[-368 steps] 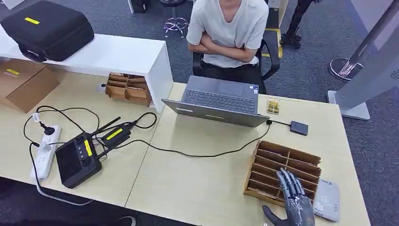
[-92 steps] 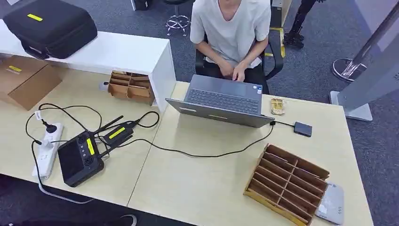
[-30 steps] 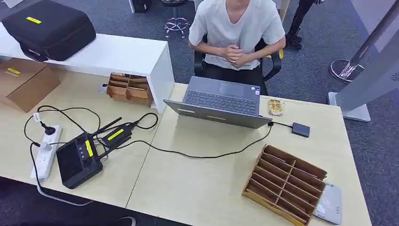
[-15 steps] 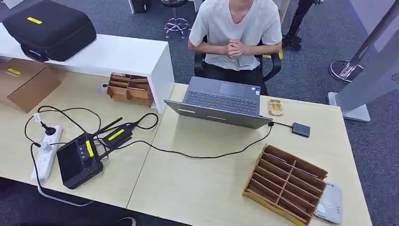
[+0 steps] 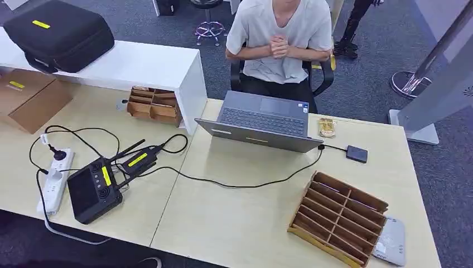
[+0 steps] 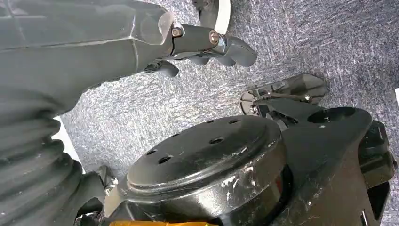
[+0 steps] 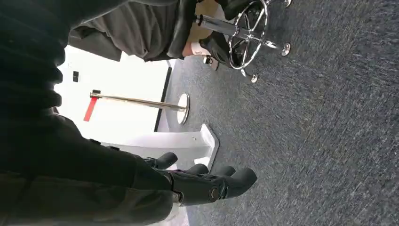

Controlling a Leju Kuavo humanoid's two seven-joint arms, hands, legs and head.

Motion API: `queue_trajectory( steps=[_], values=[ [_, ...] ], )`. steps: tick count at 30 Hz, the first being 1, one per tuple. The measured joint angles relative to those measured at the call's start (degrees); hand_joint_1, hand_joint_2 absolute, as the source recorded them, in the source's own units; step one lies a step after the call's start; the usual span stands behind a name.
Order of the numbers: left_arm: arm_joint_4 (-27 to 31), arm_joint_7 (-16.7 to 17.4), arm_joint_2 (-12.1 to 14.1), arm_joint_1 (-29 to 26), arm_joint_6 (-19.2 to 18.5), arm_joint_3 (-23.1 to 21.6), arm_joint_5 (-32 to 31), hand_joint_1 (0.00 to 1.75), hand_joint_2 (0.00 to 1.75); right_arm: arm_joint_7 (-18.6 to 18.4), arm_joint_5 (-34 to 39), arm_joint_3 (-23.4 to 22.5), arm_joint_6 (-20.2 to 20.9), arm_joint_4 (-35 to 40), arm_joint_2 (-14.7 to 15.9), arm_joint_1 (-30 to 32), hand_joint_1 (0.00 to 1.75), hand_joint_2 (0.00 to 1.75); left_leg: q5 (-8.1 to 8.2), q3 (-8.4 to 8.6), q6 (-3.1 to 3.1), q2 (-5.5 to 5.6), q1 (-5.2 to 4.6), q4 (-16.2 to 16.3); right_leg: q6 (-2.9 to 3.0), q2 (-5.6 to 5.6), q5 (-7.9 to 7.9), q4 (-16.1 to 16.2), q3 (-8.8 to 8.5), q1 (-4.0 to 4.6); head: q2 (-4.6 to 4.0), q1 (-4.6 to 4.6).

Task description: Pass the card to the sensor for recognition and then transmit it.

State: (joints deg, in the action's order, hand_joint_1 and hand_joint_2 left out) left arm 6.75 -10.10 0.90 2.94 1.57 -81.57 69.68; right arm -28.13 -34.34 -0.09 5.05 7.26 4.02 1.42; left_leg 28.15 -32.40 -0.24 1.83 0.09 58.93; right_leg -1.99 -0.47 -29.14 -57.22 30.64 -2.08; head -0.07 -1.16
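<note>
Pale matt wood-look table (image 5: 240, 218), brown slotted wooden organiser (image 5: 338, 216) (unvarnished), matt grey metal laptop (image 5: 262, 120), rough carpet (image 7: 329, 117)

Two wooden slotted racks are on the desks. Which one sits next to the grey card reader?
The larger rack at the near right corner of the desk, with the reader at its right end. The smaller rack sits far left against the white shelf.

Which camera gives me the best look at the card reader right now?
The head view: the grey card reader lies flat at the table's near right corner, beside the wooden slotted tray. Both wrist views face the carpet instead.
</note>
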Motion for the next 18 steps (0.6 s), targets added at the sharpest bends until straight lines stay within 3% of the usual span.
queue_trajectory(
  steps=[4, 5, 7, 8, 9, 10, 15, 18],
  values=[
    [0.0, 0.2, 0.0, 0.0, -0.1, 0.0, 0.0, 0.00, 1.75, -0.1, -0.6, 0.0, 0.8, 0.0, -0.1, 0.0, 0.00, 1.75, 0.00, 0.00, 0.00, 0.00, 0.00, 0.0, 0.00, 0.00, 0.00, 0.0, 0.00, 0.00, 0.00, 0.00],
    [0.0, 0.3, 0.0, 0.0, -0.1, 0.0, 0.0, 0.00, 0.00, -0.2, -0.7, 0.0, 1.1, 0.0, -0.1, 0.0, 0.00, 1.75, 0.00, 0.00, 0.00, 0.00, 0.00, 0.0, 0.00, 0.00, 0.00, 0.0, 0.00, 0.00, 0.00, 0.00],
    [0.0, 0.5, 0.0, 0.0, -0.1, 0.0, 0.0, 0.00, 0.00, -0.5, -0.9, 0.0, 1.4, 0.0, -0.3, 0.0, 0.00, 1.75, 0.00, 0.01, 0.00, 0.00, 0.00, 0.0, 0.00, 0.00, 0.00, 0.0, 0.00, 0.00, 0.00, 0.00],
    [0.0, 0.6, 0.0, -0.1, -0.1, 0.0, 0.0, 0.00, 0.00, -0.7, -1.1, 0.1, 2.0, 0.0, -0.4, 0.0, 0.00, 0.00, 0.00, 0.00, 0.00, 0.00, 0.00, 0.0, 0.00, 0.00, 0.00, 0.0, 0.00, 0.00, 0.00, 0.00],
    [0.0, 0.8, 0.0, -0.1, -0.1, 0.0, -0.1, 0.00, 1.75, -1.0, -1.4, 0.2, 3.1, 0.0, -0.6, -0.1, 0.00, 0.00, 0.00, 0.00, 0.00, -0.01, 0.01, 0.0, 0.00, 0.00, 0.00, 0.0, 0.00, 0.01, 0.00, 0.00],
    [0.0, 1.2, 0.0, -0.1, -0.1, 0.0, -0.2, 0.00, 1.75, -1.4, -1.9, 0.5, 4.8, 0.1, -1.0, -0.1, 0.00, 1.75, 0.00, 0.00, 0.00, 0.00, 0.01, 0.0, 0.00, 0.00, 0.00, 0.0, 0.00, 0.01, 0.00, 0.02],
    [0.0, 2.5, -0.7, 0.3, 1.0, 0.1, 0.3, 0.00, 1.75, -1.5, -2.6, 1.4, 10.6, 0.4, -2.4, -0.4, 0.00, 1.75, 0.00, 0.03, 0.00, 0.00, 0.00, 0.0, 0.00, 0.00, 0.00, 0.0, -0.07, 0.01, 0.00, 0.00],
    [0.1, 3.1, -1.0, -0.1, 1.2, 3.1, -1.8, 0.00, 1.75, 0.0, -0.8, 1.4, 11.1, 1.0, -2.9, -0.4, 0.00, 1.75, 0.00, 0.06, 0.00, 0.01, 0.00, 0.0, 0.00, 0.00, 0.00, 0.0, -0.07, 0.00, 0.00, 0.00]
  ],
)
